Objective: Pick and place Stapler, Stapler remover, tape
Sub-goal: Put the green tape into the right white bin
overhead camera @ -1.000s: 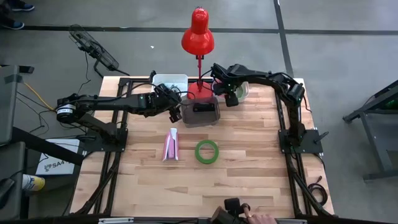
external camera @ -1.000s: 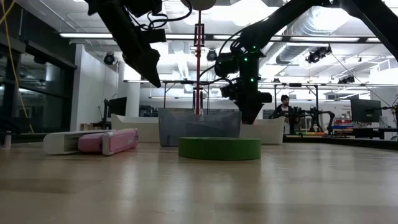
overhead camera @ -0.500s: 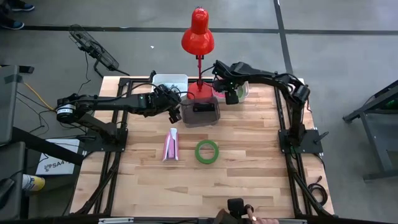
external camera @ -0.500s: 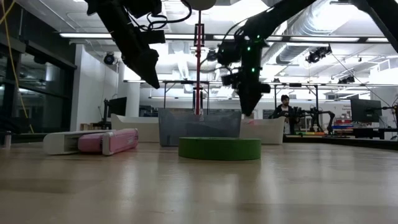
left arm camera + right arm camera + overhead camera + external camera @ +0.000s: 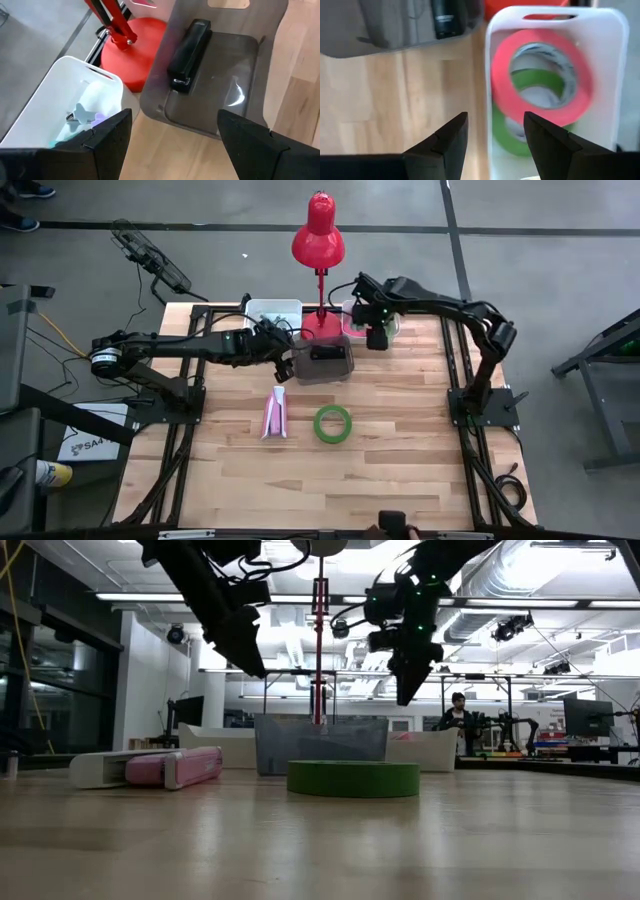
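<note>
Both sets of jaws are standing apart and holding nothing: our right gripper is hovering over the white bin with the pink tape and a green roll inside, our left gripper near the gray tray. We are judging the remaining green tape (lying flat on the table) light and stiff, best pinched across its rim.

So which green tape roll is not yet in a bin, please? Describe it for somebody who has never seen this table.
Find the red lamp at the table's far edge, then the grey bin before its base. Nearer than that bin, the green tape roll lies flat on bare wood beside a pink-and-white stapler. It is the only ring outside a bin.
</note>
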